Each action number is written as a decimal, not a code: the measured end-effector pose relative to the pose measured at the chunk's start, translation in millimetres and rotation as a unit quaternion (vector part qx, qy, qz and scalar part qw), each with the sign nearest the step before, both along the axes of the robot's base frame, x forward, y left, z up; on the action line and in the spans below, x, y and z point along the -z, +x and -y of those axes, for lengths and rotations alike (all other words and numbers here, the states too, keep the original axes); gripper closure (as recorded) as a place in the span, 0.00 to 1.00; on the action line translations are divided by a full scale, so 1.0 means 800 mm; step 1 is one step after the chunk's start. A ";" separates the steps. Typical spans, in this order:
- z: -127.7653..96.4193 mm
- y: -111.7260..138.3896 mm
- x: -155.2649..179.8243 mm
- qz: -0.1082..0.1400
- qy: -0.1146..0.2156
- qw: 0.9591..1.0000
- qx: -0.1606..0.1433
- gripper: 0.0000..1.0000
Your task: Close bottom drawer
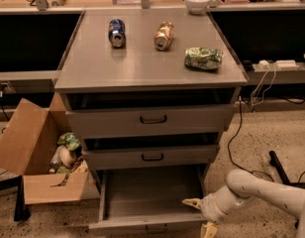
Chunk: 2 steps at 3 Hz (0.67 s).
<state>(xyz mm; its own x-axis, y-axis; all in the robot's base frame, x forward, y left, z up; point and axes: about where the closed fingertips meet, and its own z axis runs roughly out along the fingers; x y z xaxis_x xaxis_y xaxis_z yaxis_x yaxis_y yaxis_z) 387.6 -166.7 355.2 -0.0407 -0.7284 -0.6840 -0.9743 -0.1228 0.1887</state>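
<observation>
You've got the bottom drawer [152,195] pulled right out at the foot of the cabinet [147,66], nothing closed yet, and your gripper [201,216] spread open, empty, astride its front's right end, so the whole push remains.

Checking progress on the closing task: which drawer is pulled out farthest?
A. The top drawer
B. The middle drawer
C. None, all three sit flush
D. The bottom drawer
D: the bottom drawer sticks out far enough to show its grey floor, while the middle drawer and top drawer are only slightly out. The gripper is at the bottom drawer's right front corner.
</observation>
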 end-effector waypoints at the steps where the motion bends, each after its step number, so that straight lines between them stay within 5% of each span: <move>1: 0.006 -0.001 0.079 -0.026 -0.007 1.000 0.010 0.21; 2: 0.008 -0.003 0.119 -0.035 -0.012 0.999 0.019 0.44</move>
<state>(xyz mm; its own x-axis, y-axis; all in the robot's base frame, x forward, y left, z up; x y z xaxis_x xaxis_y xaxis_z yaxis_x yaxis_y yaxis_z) 384.9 -172.8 259.9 -0.1153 -0.7409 -0.6616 -0.9627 -0.0809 0.2583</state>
